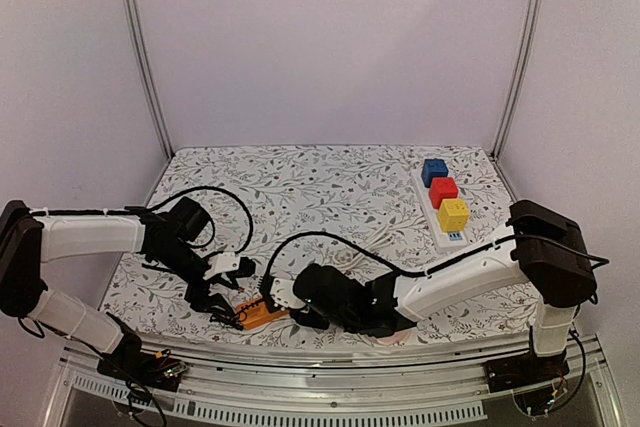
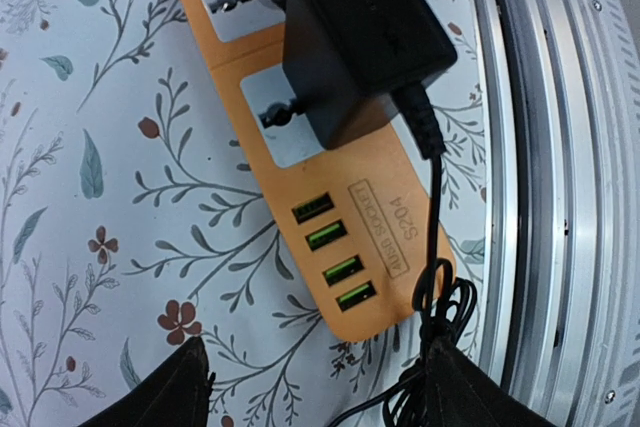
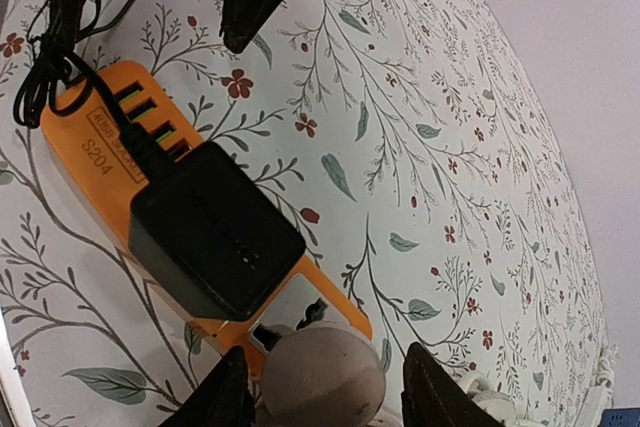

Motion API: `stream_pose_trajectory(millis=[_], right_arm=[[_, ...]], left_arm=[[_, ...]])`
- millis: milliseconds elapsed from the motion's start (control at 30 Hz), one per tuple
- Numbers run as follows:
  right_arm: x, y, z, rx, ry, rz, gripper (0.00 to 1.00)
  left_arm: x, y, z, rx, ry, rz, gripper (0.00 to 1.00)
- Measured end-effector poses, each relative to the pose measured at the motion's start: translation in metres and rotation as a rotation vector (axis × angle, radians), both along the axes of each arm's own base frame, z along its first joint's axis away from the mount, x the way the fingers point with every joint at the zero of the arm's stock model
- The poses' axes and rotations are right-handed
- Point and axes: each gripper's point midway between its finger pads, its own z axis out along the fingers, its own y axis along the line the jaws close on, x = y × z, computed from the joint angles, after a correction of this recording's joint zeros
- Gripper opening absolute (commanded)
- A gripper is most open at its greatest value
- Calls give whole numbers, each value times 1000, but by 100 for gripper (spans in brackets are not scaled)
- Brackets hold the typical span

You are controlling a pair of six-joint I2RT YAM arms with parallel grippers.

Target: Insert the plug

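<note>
Black fingers (image 2: 170, 387) of the left gripper (image 2: 318, 347) stand wide apart at the lower edge of the left wrist view and we find nothing held between them. A bunched loop of black cable (image 2: 440, 312) lies just ahead of the right-hand finger. Beyond the fingertips lies the orange power strip (image 2: 340, 227), flat on the floral cloth (image 2: 90, 147), its row of four green-lit USB ports (image 2: 330, 252) nearest this gripper. The black plug adapter (image 2: 360, 37) sits on the strip's socket section, tilted across it, with one socket showing at its lower left. We cannot tell whether its pins are seated. The right gripper (image 3: 325, 352) is at the opposite end of the strip, its fingers (image 3: 225, 397) also apart, one on each side of a rounded grey body (image 3: 325, 382) at the strip's end. A thin gap appears on either side of that body, and we note no grip. From the top camera, both grippers meet over the strip at the near edge of the table, close to the metal rail (image 1: 330, 362), the left arm (image 1: 90, 235) reaching in from the left and the right arm (image 1: 460, 277) from the right. Well apart, at the far right, a white power strip (image 1: 428, 217) carries blue, red and yellow blocks.
</note>
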Motion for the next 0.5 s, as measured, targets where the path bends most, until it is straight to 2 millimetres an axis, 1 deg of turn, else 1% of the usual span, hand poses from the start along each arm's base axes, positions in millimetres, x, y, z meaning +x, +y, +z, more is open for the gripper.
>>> stream_pose_trajectory(millis=[200, 400, 500], right_arm=[[-1, -3, -3, -4, 19, -13, 39], [1, -1, -1, 7, 31, -22, 17], [1, 0, -1, 7, 48, -18, 9]], left_arm=[[0, 0, -1, 1, 2, 0, 73], [0, 0, -1, 3, 3, 1, 73], [0, 0, -1, 4, 3, 1, 73]])
